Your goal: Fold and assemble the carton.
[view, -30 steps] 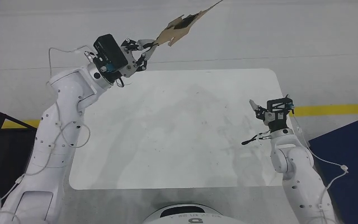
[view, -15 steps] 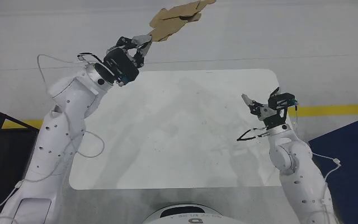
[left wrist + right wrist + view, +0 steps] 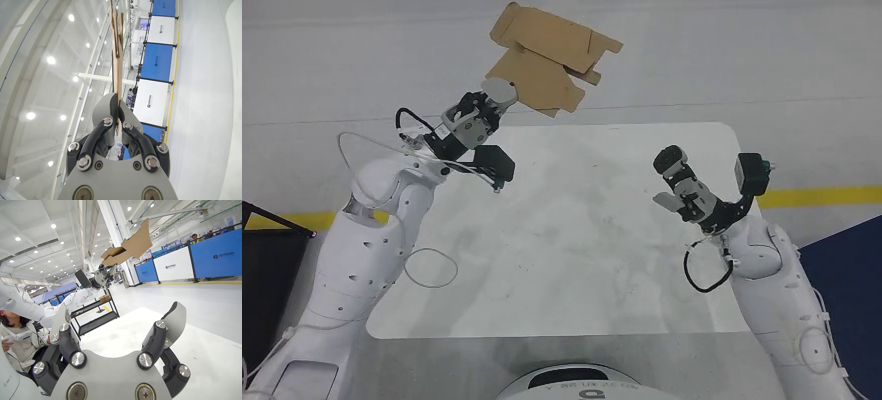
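A flat brown carton blank [image 3: 542,58] is held up in the air beyond the table's far left corner. My left gripper [image 3: 497,95] is shut on its near edge. In the left wrist view the carton [image 3: 116,51] stands edge-on, pinched between the two pads of the left gripper [image 3: 118,106]. The right wrist view shows the carton [image 3: 130,250] raised high, held by the left gripper [image 3: 111,269] farther off. My right gripper [image 3: 670,180] hangs open over the table's right side with nothing in it; its fingers [image 3: 174,317] are spread wide above the white top.
The white table [image 3: 562,260] is bare. A black metal shelf rack [image 3: 98,313] with small cardboard pieces stands past the table's left side. Yellow floor tape [image 3: 832,195] runs by the right edge.
The left arm has turned the carton so its broad face now points up at the camera. The right gripper swung inward over the table, rotating.
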Available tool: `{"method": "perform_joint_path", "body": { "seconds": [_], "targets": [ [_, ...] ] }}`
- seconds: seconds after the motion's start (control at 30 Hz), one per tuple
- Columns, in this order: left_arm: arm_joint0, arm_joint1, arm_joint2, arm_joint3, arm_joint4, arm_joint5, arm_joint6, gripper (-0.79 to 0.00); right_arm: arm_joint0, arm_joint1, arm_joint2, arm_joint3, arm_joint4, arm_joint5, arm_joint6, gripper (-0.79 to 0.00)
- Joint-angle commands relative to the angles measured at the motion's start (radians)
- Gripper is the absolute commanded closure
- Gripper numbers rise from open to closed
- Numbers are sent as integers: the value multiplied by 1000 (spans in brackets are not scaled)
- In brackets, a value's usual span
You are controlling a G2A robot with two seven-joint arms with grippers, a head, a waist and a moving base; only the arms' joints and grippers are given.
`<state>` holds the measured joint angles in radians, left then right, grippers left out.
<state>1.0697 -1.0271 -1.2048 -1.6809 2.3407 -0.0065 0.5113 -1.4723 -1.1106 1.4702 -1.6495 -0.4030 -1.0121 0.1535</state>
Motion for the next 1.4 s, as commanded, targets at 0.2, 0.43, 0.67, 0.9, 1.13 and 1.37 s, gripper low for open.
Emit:
{"method": "perform_joint_path", "body": {
  "seconds": [0.2,0.43,0.67,0.9,1.13,1.37],
  "targets": [
    [4,4,39,-36,175,-25,2,0,6,-2,-24,22,34,41,10,-785],
    [19,-1,85,-42,275,4,-20,0,138,4,-91,181,366,93,180,-785],
    [42,-1,63,-39,286,78,-37,0,174,13,-91,256,616,100,290,-785],
    [42,-1,63,-39,286,78,-37,0,174,13,-91,256,616,100,290,-785],
    [55,3,88,-46,406,58,-5,0,176,15,-102,255,711,160,344,-785],
    [59,5,115,-61,507,84,56,0,203,15,-133,310,828,237,469,-733]
  ]
}}
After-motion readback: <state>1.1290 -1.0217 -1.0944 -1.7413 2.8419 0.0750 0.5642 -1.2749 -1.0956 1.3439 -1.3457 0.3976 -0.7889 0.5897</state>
